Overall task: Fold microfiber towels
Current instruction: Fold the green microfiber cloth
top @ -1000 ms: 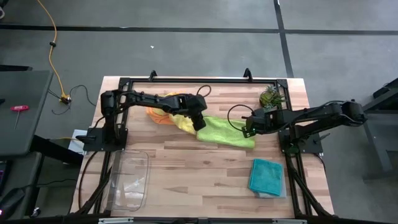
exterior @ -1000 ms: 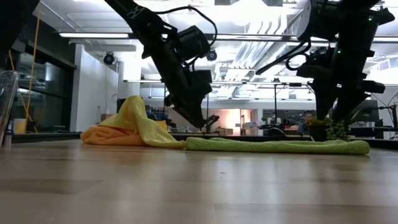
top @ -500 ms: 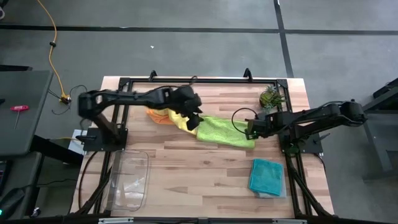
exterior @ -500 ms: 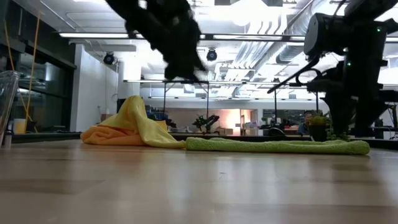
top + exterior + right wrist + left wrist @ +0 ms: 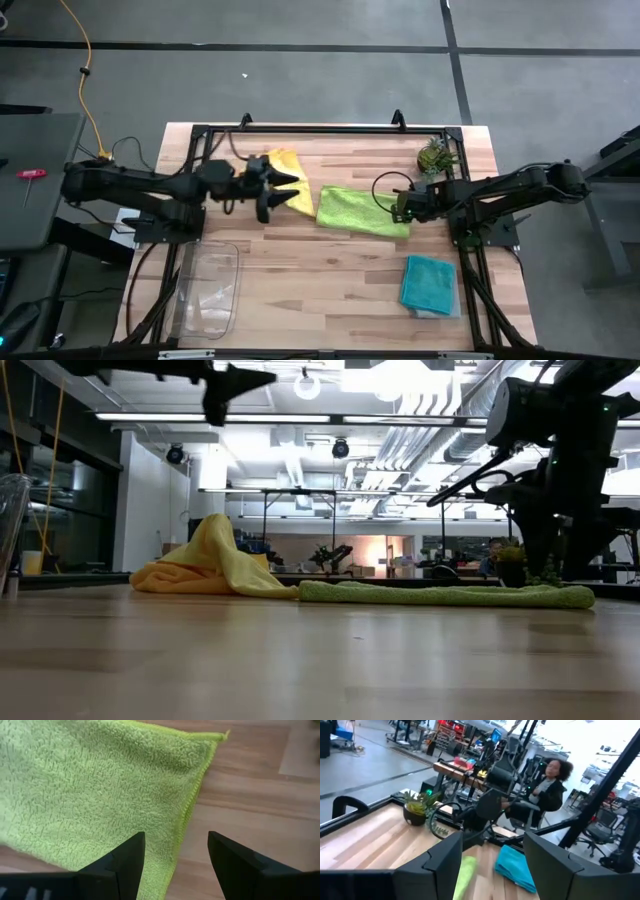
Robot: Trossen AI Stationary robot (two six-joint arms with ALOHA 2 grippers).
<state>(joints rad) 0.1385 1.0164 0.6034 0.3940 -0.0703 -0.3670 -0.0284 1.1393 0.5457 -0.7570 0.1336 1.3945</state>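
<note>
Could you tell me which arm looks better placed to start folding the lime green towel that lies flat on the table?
Probably the right. The right gripper hovers open at the edge of the lime green towel, its fingers straddling the hem. The left gripper is open, raised high and pulled back over the yellow towel.

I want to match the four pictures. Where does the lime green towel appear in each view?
High view: the lime green towel lies flat at the table's middle, just left of the right pincer.
Low view: a thin green strip on the tabletop, right of the yellow heap.
Left wrist view: a blurred green sliver between the fingers.
Right wrist view: it fills the upper left.
Shared landmark: the small potted plant, absent only from the right wrist view.
</note>
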